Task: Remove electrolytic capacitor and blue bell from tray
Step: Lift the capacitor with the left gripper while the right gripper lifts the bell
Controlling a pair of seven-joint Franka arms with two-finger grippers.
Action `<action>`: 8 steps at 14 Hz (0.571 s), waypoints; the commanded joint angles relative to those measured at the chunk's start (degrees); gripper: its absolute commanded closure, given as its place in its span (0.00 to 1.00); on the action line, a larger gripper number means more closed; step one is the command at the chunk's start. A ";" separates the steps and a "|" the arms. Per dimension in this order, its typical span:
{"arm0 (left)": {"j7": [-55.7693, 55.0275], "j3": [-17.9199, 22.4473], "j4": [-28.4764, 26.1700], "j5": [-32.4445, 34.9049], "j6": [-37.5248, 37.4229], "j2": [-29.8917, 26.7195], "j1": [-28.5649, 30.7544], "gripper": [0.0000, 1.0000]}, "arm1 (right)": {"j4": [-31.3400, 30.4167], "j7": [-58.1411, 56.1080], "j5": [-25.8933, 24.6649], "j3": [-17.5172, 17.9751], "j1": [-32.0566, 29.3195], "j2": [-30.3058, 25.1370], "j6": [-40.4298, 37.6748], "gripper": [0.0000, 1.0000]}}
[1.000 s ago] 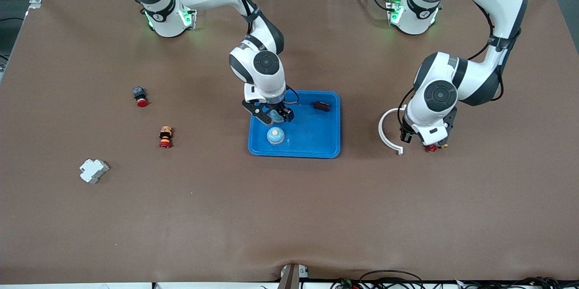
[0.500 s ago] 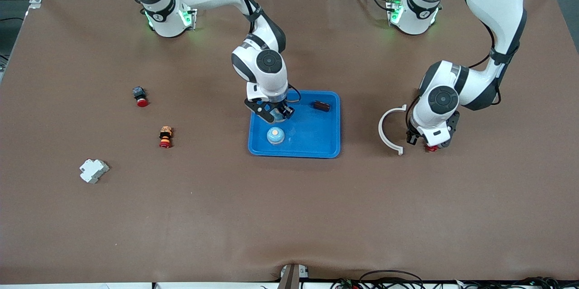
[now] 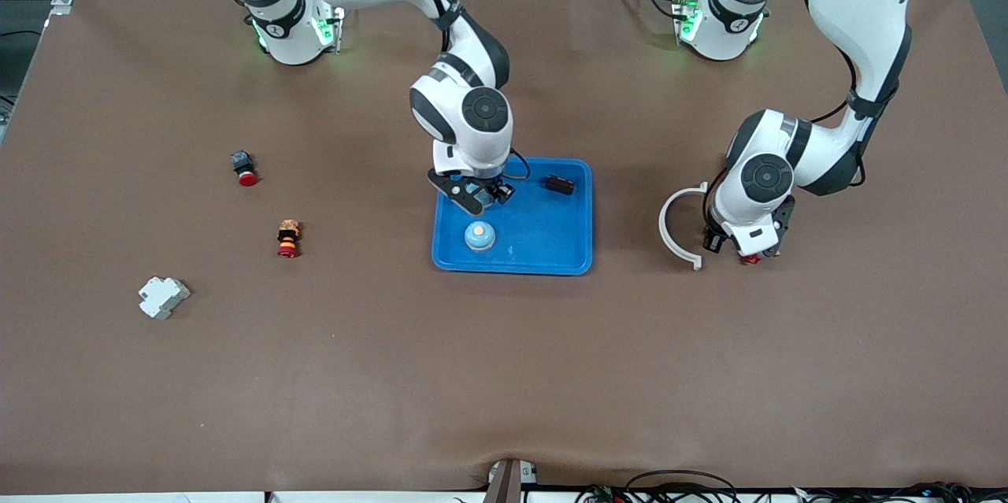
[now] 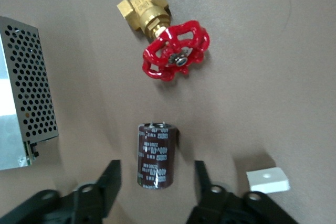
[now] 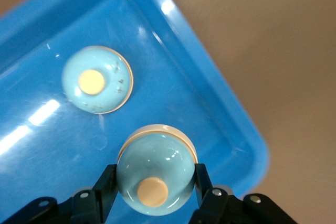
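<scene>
A dark maroon capacitor (image 4: 156,156) lies on the brown table between the fingers of my left gripper (image 4: 156,170), which stands open with a gap on each side. In the front view that gripper (image 3: 742,251) is low over the table toward the left arm's end, and the hand hides the capacitor. My right gripper (image 5: 155,174) is shut on a light-blue bell (image 5: 157,161) with a tan button, held over the blue tray (image 3: 551,251). A second bell (image 3: 479,235) sits in the tray, and a small dark part (image 3: 560,185) lies by the tray's rim nearest the bases.
Beside the capacitor are a red-handled brass valve (image 4: 176,56), a perforated metal box (image 4: 26,98) and a white block (image 4: 268,180). A white arc (image 3: 676,227) lies between the tray and the left hand. Two red buttons (image 3: 245,168) (image 3: 288,239) and a white part (image 3: 163,297) lie toward the right arm's end.
The right gripper, open a second ago, has shut on the bell over the tray. The left hand has come down by the valve, opening wider.
</scene>
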 commanded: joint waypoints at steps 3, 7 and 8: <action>-4.64 -3.86 2.04 0.59 -4.10 -3.32 -0.03 0.00 | 3.92 -16.59 0.21 0.03 -6.96 -7.34 -14.06 1.00; -9.58 -8.60 8.27 0.50 -11.20 -3.32 -0.12 0.00 | -3.62 -35.31 0.21 -0.05 -17.14 -17.01 -14.88 1.00; -10.19 -9.92 9.86 0.50 -13.49 -3.32 -0.38 0.00 | -4.95 -39.36 0.04 -0.05 -19.52 -18.51 -14.88 1.00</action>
